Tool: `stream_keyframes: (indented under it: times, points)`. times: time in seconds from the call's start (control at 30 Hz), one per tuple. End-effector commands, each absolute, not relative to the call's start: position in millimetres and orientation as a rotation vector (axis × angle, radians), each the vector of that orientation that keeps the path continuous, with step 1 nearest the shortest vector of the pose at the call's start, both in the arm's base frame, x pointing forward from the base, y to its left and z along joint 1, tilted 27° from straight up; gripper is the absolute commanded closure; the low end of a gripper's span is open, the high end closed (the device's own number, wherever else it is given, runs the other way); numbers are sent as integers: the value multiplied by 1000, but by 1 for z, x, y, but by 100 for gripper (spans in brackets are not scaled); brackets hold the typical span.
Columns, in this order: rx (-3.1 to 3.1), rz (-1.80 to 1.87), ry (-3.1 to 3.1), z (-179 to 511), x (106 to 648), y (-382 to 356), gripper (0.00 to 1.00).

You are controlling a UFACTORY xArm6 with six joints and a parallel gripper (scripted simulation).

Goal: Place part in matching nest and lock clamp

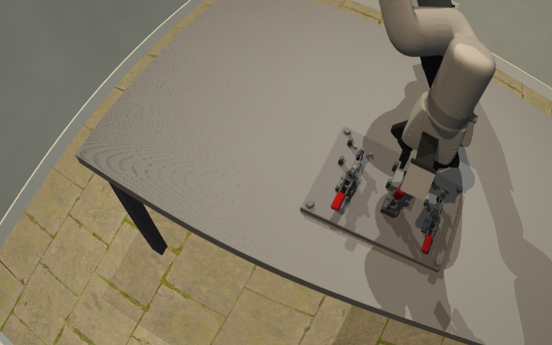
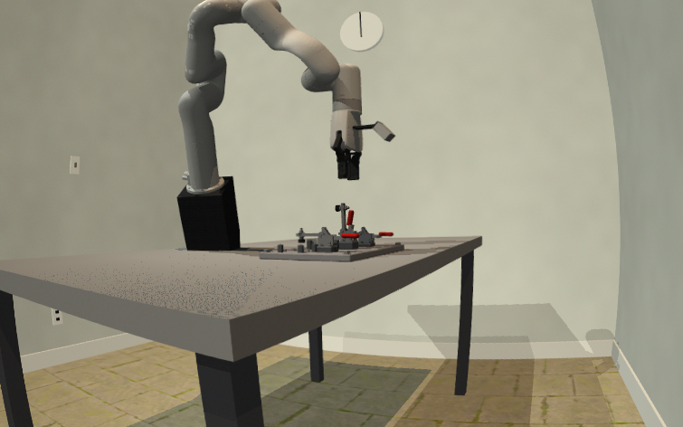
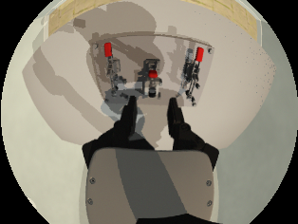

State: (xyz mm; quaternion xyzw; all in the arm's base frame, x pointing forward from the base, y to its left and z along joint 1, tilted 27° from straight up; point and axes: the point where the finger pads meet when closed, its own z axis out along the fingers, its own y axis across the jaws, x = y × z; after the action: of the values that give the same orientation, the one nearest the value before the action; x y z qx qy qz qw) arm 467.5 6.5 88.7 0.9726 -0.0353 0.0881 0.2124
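Note:
The fixture plate [image 1: 327, 192] [image 2: 290, 255] [image 3: 205, 92] lies on the table and carries three nests, each with a red-handled toggle clamp. The left clamp [image 1: 338, 200] [image 3: 107, 47] and the right clamp [image 1: 426, 244] [image 3: 199, 53] have their handles laid down. The middle clamp [image 1: 398, 194] [image 2: 349, 217] [image 3: 152, 74] stands open, bar and handle raised. The blue-grey patch on the table at the plate's far edge is the arm's shadow, partly hidden by the arm. My gripper [image 2: 347, 172] [image 3: 152, 104] hangs high above the fixture's far side, fingers half apart and empty.
The grey table [image 1: 226, 107] [image 2: 174, 286] holds only the fixture, the part and the arm's base. The arm's black base pedestal [image 2: 208, 214] stands at the table's back, behind the fixture. The table's near edge runs close to the plate's clamp side.

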Motion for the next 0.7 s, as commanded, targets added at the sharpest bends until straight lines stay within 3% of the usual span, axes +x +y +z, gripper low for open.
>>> stream_keyframes:
  times: [0.0, 0.67]
  points:
    - [2701, 249, -98, 80, 471, 2, 53]
    - [2701, 249, -98, 28, 480, -22, 53]
